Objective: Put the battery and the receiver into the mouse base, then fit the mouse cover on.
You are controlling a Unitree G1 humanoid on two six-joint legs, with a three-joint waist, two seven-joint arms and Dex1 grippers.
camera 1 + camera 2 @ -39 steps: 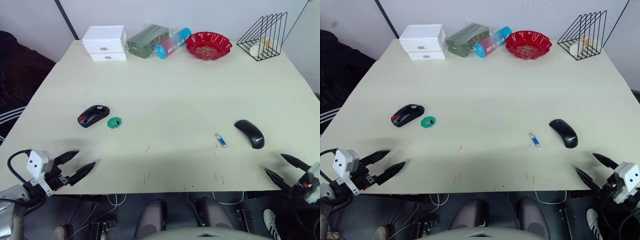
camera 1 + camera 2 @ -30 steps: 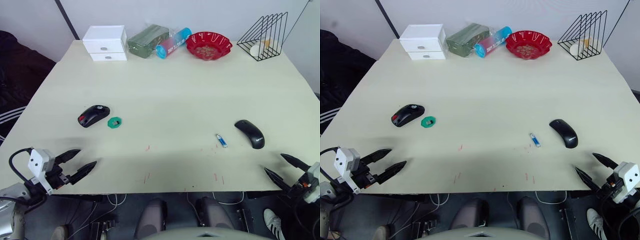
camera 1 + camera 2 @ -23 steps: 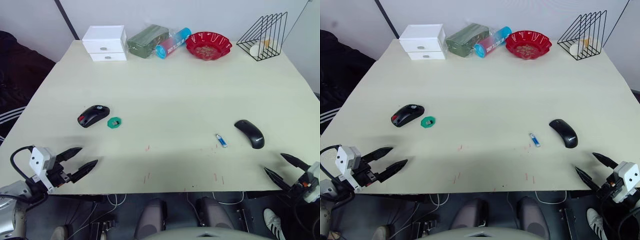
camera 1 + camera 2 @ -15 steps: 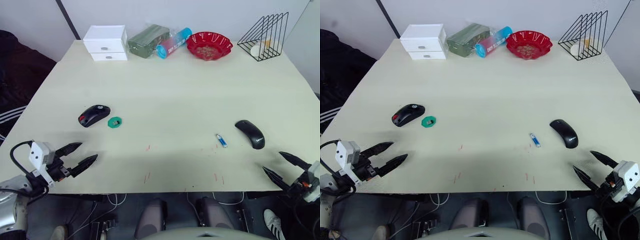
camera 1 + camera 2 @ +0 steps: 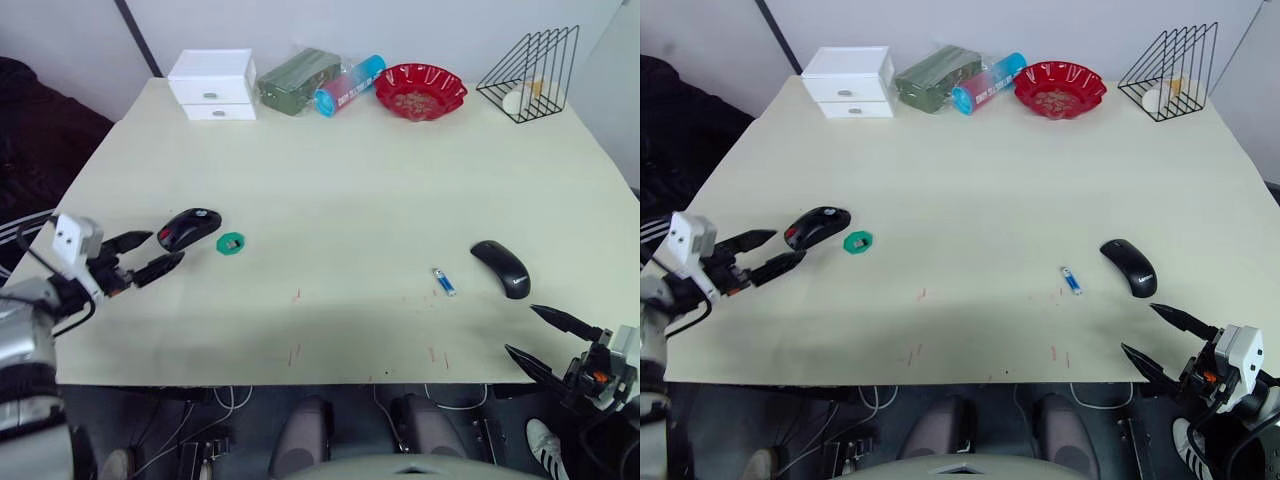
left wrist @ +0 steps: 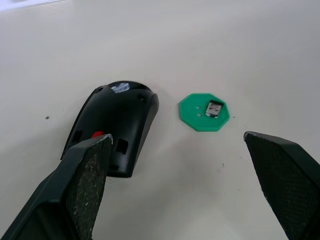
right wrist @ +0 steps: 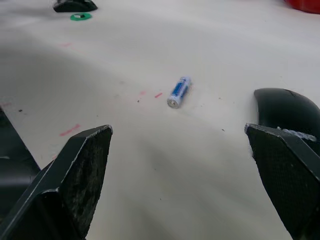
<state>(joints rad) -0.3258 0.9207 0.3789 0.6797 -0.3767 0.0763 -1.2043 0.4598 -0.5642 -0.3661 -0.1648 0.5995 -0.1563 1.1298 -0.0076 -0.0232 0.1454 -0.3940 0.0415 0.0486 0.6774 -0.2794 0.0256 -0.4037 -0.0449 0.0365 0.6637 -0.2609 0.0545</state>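
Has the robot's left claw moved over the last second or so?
Yes. The left gripper, open, has come up from the table's near edge to just beside the mouse base.

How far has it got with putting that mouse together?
Nothing is assembled yet. The battery and mouse cover lie loose on the table, apart from the mouse base. The open left gripper is near the base, holding nothing. Every step is left.

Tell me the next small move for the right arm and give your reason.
Probably ease the right gripper forward and down toward the battery. Its fingers are open and empty near the table edge, while the battery lies loose just left of the mouse cover. The mouse base lies far across by the left gripper, so the battery must be picked up first.
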